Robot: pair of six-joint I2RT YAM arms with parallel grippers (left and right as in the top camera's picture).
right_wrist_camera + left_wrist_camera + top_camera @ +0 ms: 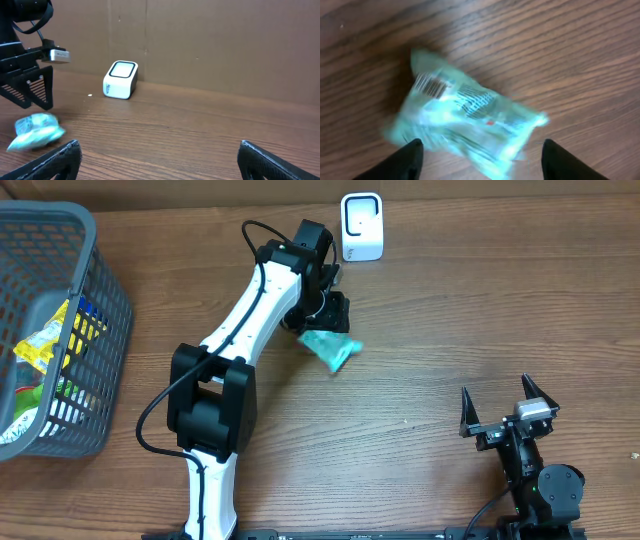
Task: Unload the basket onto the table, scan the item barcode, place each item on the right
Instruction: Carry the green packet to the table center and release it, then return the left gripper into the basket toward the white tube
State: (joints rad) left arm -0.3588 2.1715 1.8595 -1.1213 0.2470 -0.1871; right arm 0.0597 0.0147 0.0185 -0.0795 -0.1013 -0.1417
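Observation:
The item is a teal plastic packet (330, 348) falling toward the wooden table, blurred in the left wrist view (465, 112), with its barcode (431, 86) facing up near its far-left end. My left gripper (325, 315) hangs just above it, open, its dark fingertips (415, 150) wide on either side and not touching the packet. From the right wrist view the packet (36, 131) is falling below the left gripper (30, 87). A white scanner (361, 227) stands at the table's back, just beyond the left gripper. My right gripper (508, 412) is open at front right with nothing between its fingers.
A grey mesh basket (100, 350) holding several colourful packets stands at the left edge. A brown cardboard wall (200, 40) closes off the back of the table behind the scanner (120, 80). Bare wood lies between the packet and the right gripper (160, 147).

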